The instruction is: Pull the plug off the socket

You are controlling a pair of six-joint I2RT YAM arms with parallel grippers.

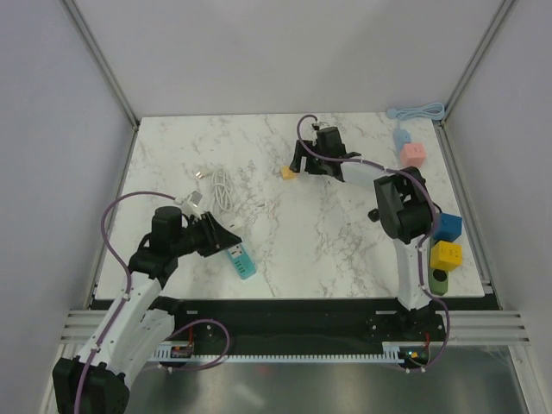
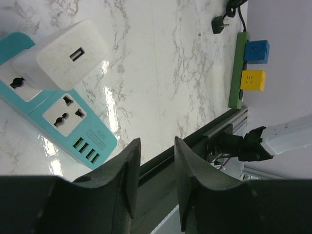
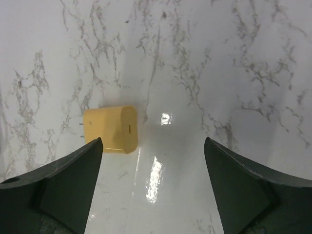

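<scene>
The white marble table stood between pale walls. A teal plastic power strip lay close to the table's near edge, and a white square charger was plugged into it. The left gripper hung just left of the strip, its fingers a little apart with nothing between them. Right of the strip was wide bare marble, up to a green strip at the table's right edge. Far behind the teal strip, the right gripper stood spread wide and held nothing. One small yellow plug lay free near one fingertip. There were three power strips, teal, green and pale blue, and three cubes: blue, yellow and pink. One white coiled cable lay behind the teal strip.
</scene>
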